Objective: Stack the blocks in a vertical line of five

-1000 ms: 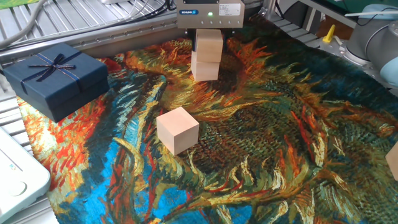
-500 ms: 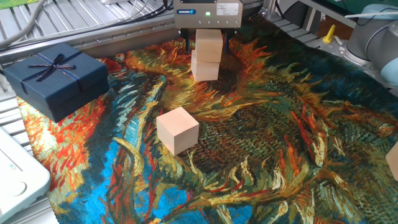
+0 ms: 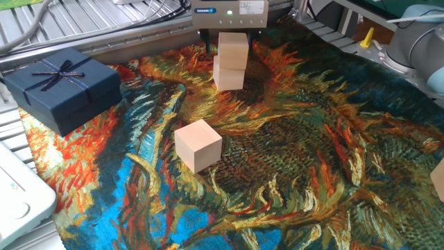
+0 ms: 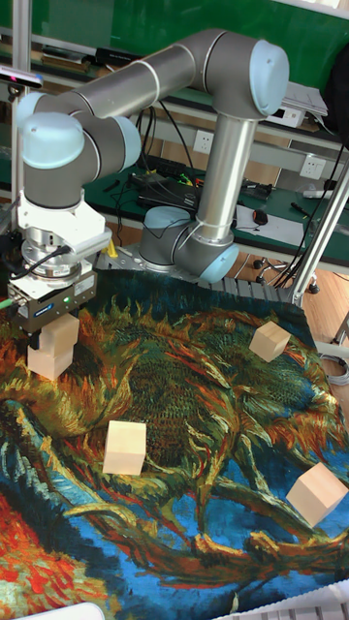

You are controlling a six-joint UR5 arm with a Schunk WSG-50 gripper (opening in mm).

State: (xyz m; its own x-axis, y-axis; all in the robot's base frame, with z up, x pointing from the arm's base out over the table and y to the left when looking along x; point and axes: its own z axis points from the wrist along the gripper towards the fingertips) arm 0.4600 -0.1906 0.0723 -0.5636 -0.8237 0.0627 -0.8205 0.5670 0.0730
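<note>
Two pale wooden blocks stand stacked at the back of the painted cloth, the upper block [image 3: 233, 50] [image 4: 61, 332] on the lower block [image 3: 229, 75] [image 4: 47, 361]. My gripper [image 3: 232, 44] [image 4: 50, 334] hangs directly over the stack, open, its fingers straddling the upper block's top part. A loose block [image 3: 198, 144] [image 4: 125, 448] lies mid-cloth. Another block [image 3: 438, 179] [image 4: 316, 492] sits at the right edge. A further block [image 4: 269, 341] lies far right in the tall view only.
A dark blue gift box [image 3: 61, 87] with ribbon sits at the cloth's left edge. A white device [image 3: 17, 198] lies at the lower left. The arm's grey links [image 4: 218, 145] arch over the back of the table, with metal rails behind the stack.
The gripper has risen a little above the two-block stack. The upper block stays in place on the lower one. The other blocks have not moved.
</note>
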